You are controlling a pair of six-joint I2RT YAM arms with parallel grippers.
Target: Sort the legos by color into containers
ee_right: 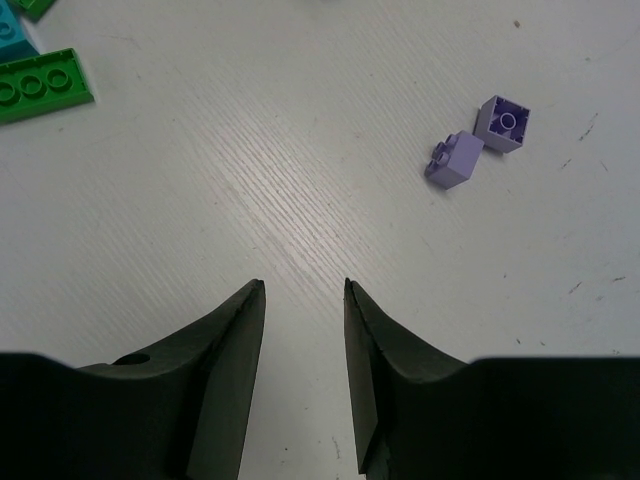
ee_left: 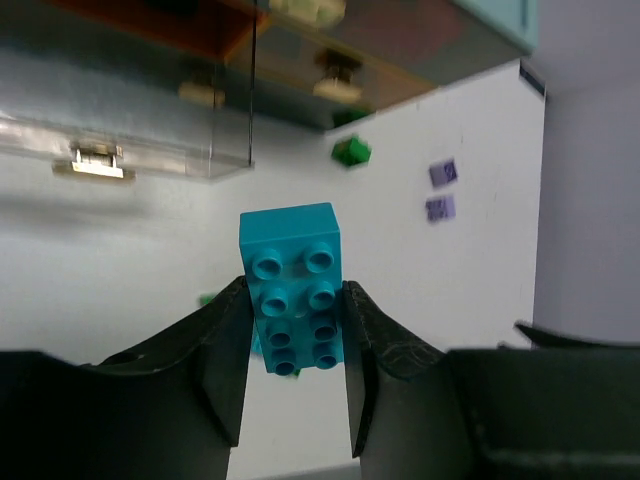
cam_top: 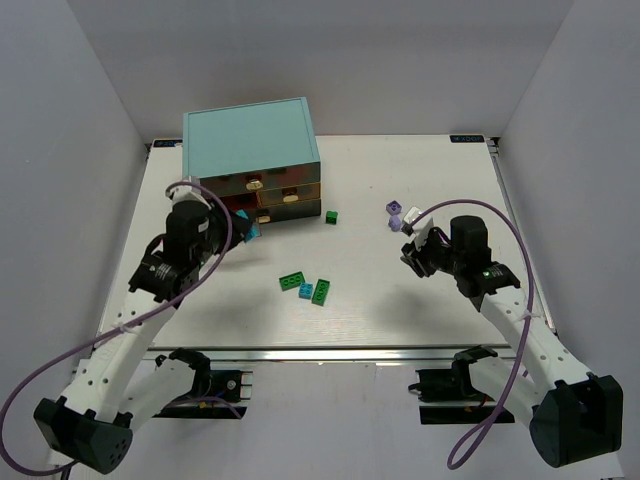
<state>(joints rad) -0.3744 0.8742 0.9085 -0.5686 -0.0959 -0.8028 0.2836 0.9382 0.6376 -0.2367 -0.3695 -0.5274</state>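
**Left fingers** point(ee_left: 225, 360): two black pads closed on the long sides of a cyan-blue plastic eight-stud brick point(ee_left: 293, 290). The studs face the wrist camera and the far half of the brick juts out past the fingertips. The brick is held off the counter, just in front of the lower left drawers.

**Right fingers** point(ee_right: 225, 370): black pads parted, with nothing between them and only bare counter below. They hang over the right half of the counter.

**Nearest the right fingers:** two small lavender square bricks point(ee_right: 455, 162) point(ee_right: 503, 124). They touch at a corner, one on its side and one showing its hollow underside, and lie on the counter beyond the fingertips.

**Mid-counter cluster:**
- upside-down green brick
- small cyan-blue brick point(cam_top: 305, 291), just beside that green brick
- second green brick point(cam_top: 322, 291), against the cyan-blue brick's other side

**Single piece:** small dark green brick point(cam_top: 331, 217) on the counter, just beside the cabinet's lower right corner.

**Containers:** drawers with brownish translucent fronts and cream knobs point(cam_top: 288, 193), stacked in rows in a boxy light teal cabinet point(cam_top: 250, 140) at the far left. In the left wrist view one clear-walled drawer point(ee_left: 150, 130) appears to stand out from the front. What it holds cannot be made out.

**Support:** white counter point(cam_top: 400, 300) with grey walls around it.
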